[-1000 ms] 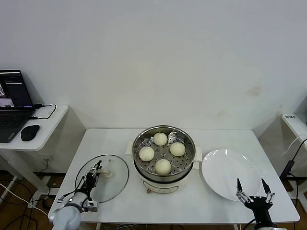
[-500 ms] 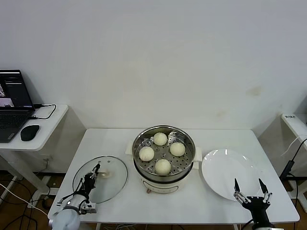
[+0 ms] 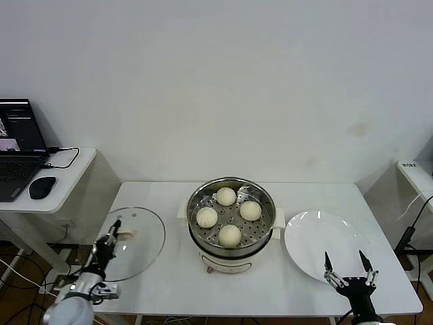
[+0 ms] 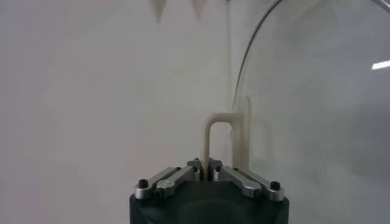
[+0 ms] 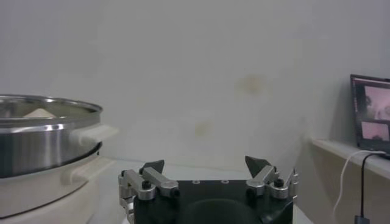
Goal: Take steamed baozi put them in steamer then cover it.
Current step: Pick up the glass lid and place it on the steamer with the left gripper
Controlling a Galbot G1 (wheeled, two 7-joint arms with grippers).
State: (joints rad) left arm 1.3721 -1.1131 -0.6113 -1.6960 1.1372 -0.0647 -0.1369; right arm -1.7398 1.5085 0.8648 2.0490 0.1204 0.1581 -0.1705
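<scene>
So all four baozi (image 3: 229,234) sit inside the steamer (image 3: 231,227), which is in the middle of the table (image 3: 270,284), a bit nearer the back edge. One bun is toward the back, one toward the front, and one on each side, all resting on the perforated floor.

The lid (image 3: 128,242) is at the left edge of the table, hanging partly past it, and it looks tilted rather than lying flat. The left gripper (image 3: 109,238) has its fingers pinched tight on the lid's cream handle (image 4: 218,141); the wrist view shows the handle loop right at the fingertips with the glass and metal rim curving away behind it.

The right gripper (image 3: 344,267) hovers at the front right corner, fingers spread wide with nothing between them, just over the near rim of the plate (image 3: 318,238). That plate sits just right of the steamer.

A laptop (image 3: 19,145) and mouse (image 3: 42,187) are on a side desk (image 3: 67,176) off to the left.
</scene>
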